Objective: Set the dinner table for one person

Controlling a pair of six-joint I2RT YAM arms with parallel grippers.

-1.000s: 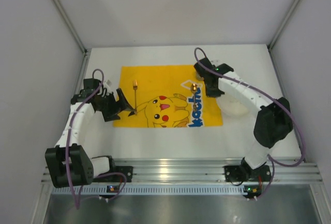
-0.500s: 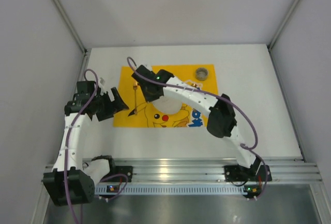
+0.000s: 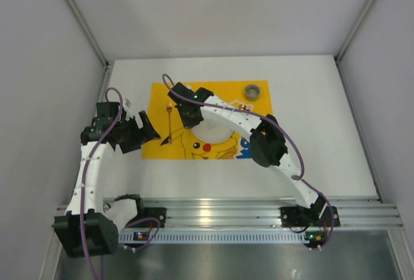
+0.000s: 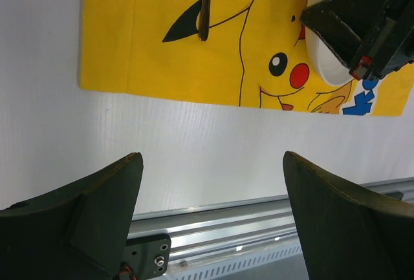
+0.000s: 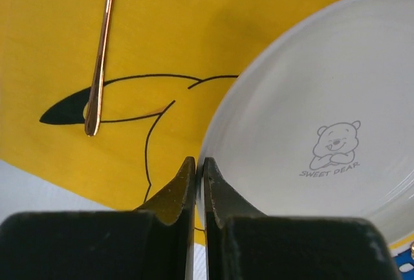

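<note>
So the right arm is stretched way out, reaching up from its base, bending at the elbow and slanting across to the left side of the yellow mat (image 3: pixel 162 92). Its wrist points down and back toward the near edge. The right gripper (image 5: pixel 199 163) is pinched tight on the left rim of the white plate (image 5: pixel 310 99), with the edge slipped in between the two fingers. The plate spreads out to the right of that hand and lies flat on the mat. Just left of the fingers lies a gold utensil (image 5: pixel 97 92), apart from the plate.

The left arm is folded up on its own side, forearm rising, wrist turned in toward the mat. The left gripper (image 4: pixel 212 157) is spread wide with nothing in it, hanging over bare tabletop near the mat's near left corner. The utensil and plate are ahead of it.

The dinner table (image 3: pixel 310 99) is directly under the left hand, with its aluminium rail (image 4: pixel 259 212) just behind the left fingers. A small round cup (image 3: pixel 252 91) sits at the mat's far right corner, well away from both hands.
</note>
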